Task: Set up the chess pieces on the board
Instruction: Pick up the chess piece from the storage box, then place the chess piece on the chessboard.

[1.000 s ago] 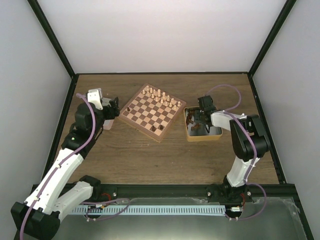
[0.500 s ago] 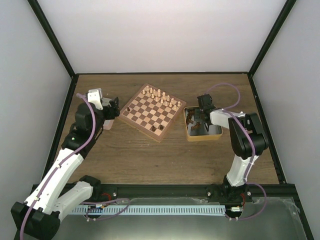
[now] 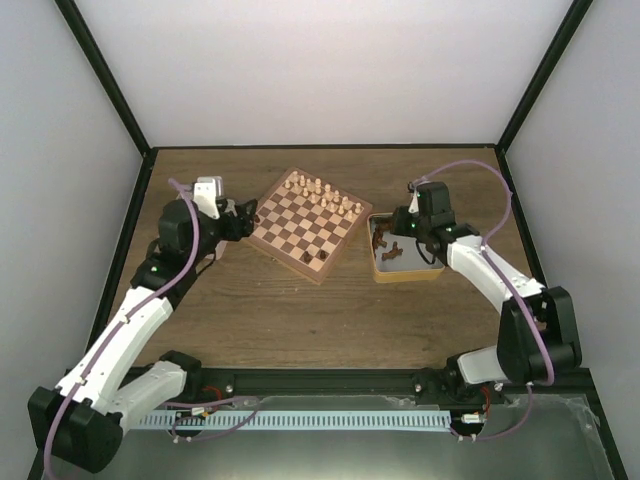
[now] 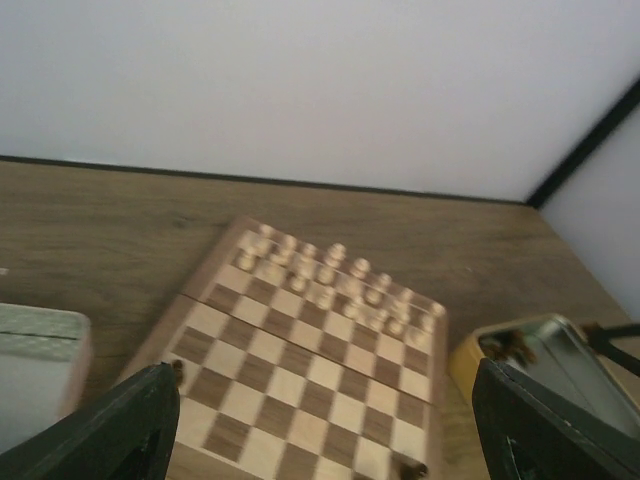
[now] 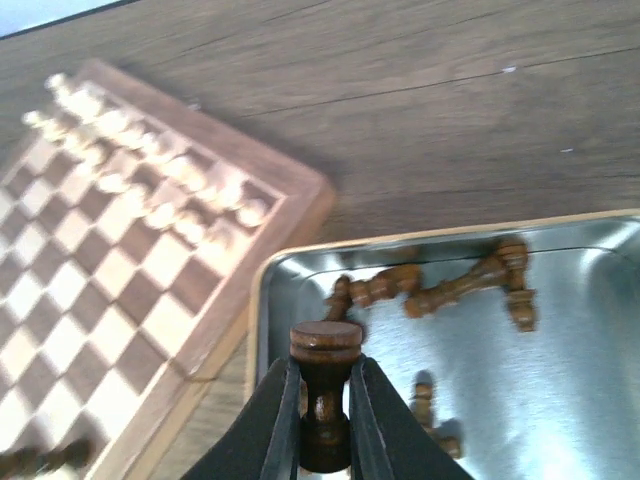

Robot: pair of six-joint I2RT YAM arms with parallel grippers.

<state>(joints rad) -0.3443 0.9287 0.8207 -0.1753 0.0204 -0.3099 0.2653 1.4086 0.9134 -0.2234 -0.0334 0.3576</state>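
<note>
Clamping a dark piece upright, the right jaws hang over a tin; the board lies left of them. Left jaws stand apart, the board ahead between them.

table bears the board and a tin.

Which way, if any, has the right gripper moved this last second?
Yes: right gripper has lifted over the tin, shut on a dark chess piece.
</note>
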